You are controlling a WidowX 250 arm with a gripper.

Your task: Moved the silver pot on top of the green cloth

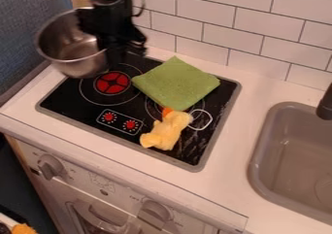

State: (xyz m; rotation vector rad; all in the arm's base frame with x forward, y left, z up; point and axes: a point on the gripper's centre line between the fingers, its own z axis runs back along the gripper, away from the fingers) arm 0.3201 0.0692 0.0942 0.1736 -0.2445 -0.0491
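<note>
White tiles (231,34) run along the back of the pale worktop (224,189), with a black stove top (71,104) set into it and a grey sink (285,160) over to the right. At the stove's far left corner is the silver pot (70,43), its mouth facing up. The black claw (124,53) is at the pot's right side, its dark shape overlapping the rim. I cannot tell how far open it is, but it has the rim gripped; the pot's base is clear of the stove.

What matters is how these line up: the pot lies to the left of the claw, while the green cloth (176,82) lies to the right and a little nearer the viewer. The claw is therefore between the two, above the gap near the red burner (112,83). Since it has the rim, the pot trails on the far side, so the claw would probably need to travel well past the cloth's middle before the base is over it. Stopping with the claw itself above the cloth would likely leave the pot short, on the burner side. A yellow soft toy (165,131) sits at the cloth's near corner, so a low or wide swing toward the viewer could knock it.
</note>
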